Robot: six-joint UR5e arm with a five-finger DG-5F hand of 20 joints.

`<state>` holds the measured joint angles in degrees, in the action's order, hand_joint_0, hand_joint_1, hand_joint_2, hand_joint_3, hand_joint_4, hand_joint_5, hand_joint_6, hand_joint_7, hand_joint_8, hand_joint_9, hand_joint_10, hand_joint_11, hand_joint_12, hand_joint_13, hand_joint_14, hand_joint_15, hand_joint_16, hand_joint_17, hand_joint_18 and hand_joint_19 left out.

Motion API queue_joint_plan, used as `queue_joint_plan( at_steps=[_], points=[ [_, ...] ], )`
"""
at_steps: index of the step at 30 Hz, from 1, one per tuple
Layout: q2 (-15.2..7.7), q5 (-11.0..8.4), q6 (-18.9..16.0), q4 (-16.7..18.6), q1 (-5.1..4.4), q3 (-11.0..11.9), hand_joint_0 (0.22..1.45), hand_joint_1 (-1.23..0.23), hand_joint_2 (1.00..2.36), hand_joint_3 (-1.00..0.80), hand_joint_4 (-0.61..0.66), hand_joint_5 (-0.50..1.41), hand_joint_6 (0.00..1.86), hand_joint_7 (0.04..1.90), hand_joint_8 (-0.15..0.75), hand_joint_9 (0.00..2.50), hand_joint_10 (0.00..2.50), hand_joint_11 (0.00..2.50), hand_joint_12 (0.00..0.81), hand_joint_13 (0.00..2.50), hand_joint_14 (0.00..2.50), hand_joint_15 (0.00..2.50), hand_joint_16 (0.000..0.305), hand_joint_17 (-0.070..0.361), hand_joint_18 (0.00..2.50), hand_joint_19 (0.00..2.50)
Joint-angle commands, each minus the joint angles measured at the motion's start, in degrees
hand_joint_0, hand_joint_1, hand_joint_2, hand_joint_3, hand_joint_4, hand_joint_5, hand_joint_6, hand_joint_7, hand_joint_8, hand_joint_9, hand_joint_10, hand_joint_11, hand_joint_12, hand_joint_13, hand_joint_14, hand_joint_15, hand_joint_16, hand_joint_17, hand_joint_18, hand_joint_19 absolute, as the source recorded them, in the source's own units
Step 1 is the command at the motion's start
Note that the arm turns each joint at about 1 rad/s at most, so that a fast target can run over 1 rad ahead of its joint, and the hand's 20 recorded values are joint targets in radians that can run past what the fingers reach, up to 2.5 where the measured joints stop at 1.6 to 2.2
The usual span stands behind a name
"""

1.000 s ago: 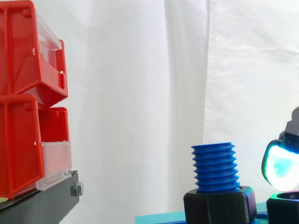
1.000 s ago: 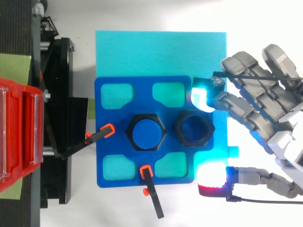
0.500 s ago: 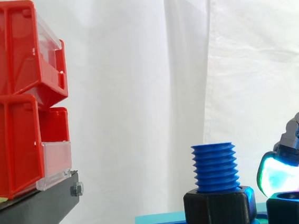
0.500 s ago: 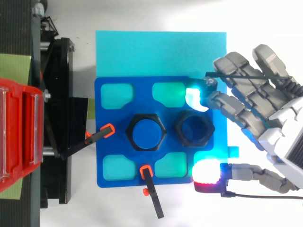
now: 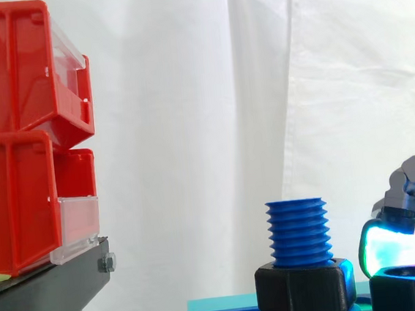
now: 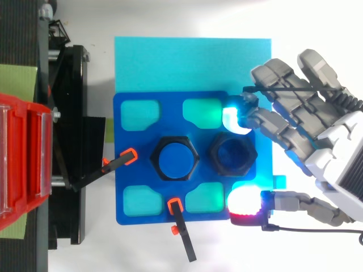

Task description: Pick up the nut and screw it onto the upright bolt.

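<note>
The white curtain (image 5: 208, 89) filled the background of the side view, and the stacked red bins (image 5: 14, 130) sat on the black stand (image 5: 44, 296) at the left of the frame. From above, the bins and stand showed as a strip down the left edge.

The top view also showed what the level camera barely caught. A cyan mat (image 6: 193, 56) lay under a blue plate (image 6: 130, 170) with rounded cut-outs, and two orange-tipped clamps (image 6: 122, 158) pressed on the plate's left and lower edges.

The hand (image 6: 334, 153) reached in from the right of the top view. Its fingers were spread and relaxed, closed on nothing. One cyan-white fingertip (image 6: 232, 119) sat just beside the upper edge of the nut (image 6: 232, 154), and the red-white thumb pad (image 6: 245, 204) sat near the nut's lower right. In the side view that cyan pad (image 5: 389, 244) hung just over the nut's rim at the lower right corner. It may have been touching the rim, but the angle left that unclear.

The blue bolt (image 5: 298, 231) stood upright at centre bottom, and only the side view showed its threads. A black hex collar (image 5: 305, 287) ringed its base. The loose nut rested on the plate just right of the bolt, apart from it.
</note>
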<state>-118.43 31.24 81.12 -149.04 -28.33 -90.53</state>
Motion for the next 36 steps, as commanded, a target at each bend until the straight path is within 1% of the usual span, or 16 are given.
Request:
queue_joint_plan(
  at_steps=[1,6,7,11,14,20,25,26,29,30,31,33,34,36],
  points=[
    [-0.22,0.22,-0.44,-0.11,0.12,0.00,0.44,-0.68,1.00,-0.50,0.30,-0.20,0.50,0.96,0.296,0.29,0.00,0.00,0.436,0.17,0.00,0.00,0.058,0.132,0.00,0.00],
    [-0.22,0.40,-0.53,-0.11,0.21,0.00,0.47,-0.70,1.00,-0.50,0.30,-0.19,0.50,1.03,0.285,0.29,0.00,0.00,0.422,0.18,0.00,0.00,0.056,0.126,0.00,0.00],
    [-0.22,0.40,-0.53,-0.20,0.38,0.00,0.47,-0.70,1.00,-0.50,0.32,-0.19,0.50,1.04,0.284,0.30,0.00,0.00,0.420,0.18,0.00,0.00,0.055,0.124,0.00,0.00],
    [-0.22,0.48,-0.53,-0.11,0.56,0.00,0.50,-0.70,1.00,-0.50,0.32,-0.18,0.50,1.13,0.283,0.32,0.00,0.00,0.407,0.20,0.00,0.00,0.052,0.117,0.02,0.00],
    [-0.13,1.36,-0.53,-0.11,0.82,0.00,0.51,-0.69,1.00,-0.50,0.32,-0.16,0.50,1.21,0.286,0.35,0.00,0.00,0.401,0.22,0.00,0.00,0.051,0.114,0.04,0.00],
    [-0.13,1.89,-0.53,-0.20,0.91,0.00,0.52,-0.69,1.00,-0.50,0.31,-0.15,0.50,1.32,0.291,0.38,0.00,0.00,0.393,0.25,0.00,0.00,0.049,0.111,0.08,0.00],
    [-0.13,2.86,-1.32,-0.81,1.00,0.18,0.54,-0.69,1.00,-0.50,0.30,-0.15,0.54,1.29,0.292,0.40,0.00,0.00,0.387,0.27,0.00,0.00,0.048,0.108,0.10,0.00],
    [-0.04,3.12,-1.67,-1.08,1.09,0.53,0.54,-0.68,1.00,-0.50,0.30,-0.15,0.54,1.28,0.292,0.41,0.00,0.00,0.387,0.27,0.00,0.00,0.048,0.108,0.11,0.00],
    [0.13,3.74,-3.43,-3.19,1.17,1.58,0.54,-0.68,1.00,-0.50,0.30,-0.15,0.55,1.28,0.292,0.41,0.00,0.00,0.386,0.27,0.00,0.00,0.048,0.107,0.11,0.00],
    [0.57,4.44,-5.36,-6.88,1.26,2.46,0.54,-0.68,1.00,-0.50,0.30,-0.15,0.55,1.28,0.292,0.41,0.00,0.00,0.386,0.27,0.00,0.00,0.048,0.107,0.11,0.00],
    [0.75,4.53,-5.89,-8.02,1.26,2.73,0.54,-0.68,1.00,-0.49,0.30,-0.15,0.55,1.28,0.293,0.41,0.00,0.00,0.386,0.27,0.00,0.00,0.048,0.107,0.12,0.00],
    [1.72,5.58,-9.67,-13.82,1.44,3.08,0.54,-0.68,1.00,-0.49,0.30,-0.15,0.55,1.28,0.293,0.41,0.00,0.00,0.386,0.27,0.00,0.00,0.048,0.107,0.12,0.00],
    [2.24,6.02,-11.60,-15.93,1.61,3.08,0.54,-0.67,1.00,-0.50,0.30,-0.15,0.55,1.28,0.293,0.41,0.00,0.00,0.386,0.27,0.00,0.00,0.048,0.107,0.12,0.00],
    [2.68,6.29,-12.83,-17.25,1.70,3.08,0.54,-0.67,1.00,-0.49,0.30,-0.15,0.55,1.28,0.295,0.41,0.00,0.00,0.386,0.28,0.00,0.00,0.048,0.107,0.12,0.00]
  ],
)
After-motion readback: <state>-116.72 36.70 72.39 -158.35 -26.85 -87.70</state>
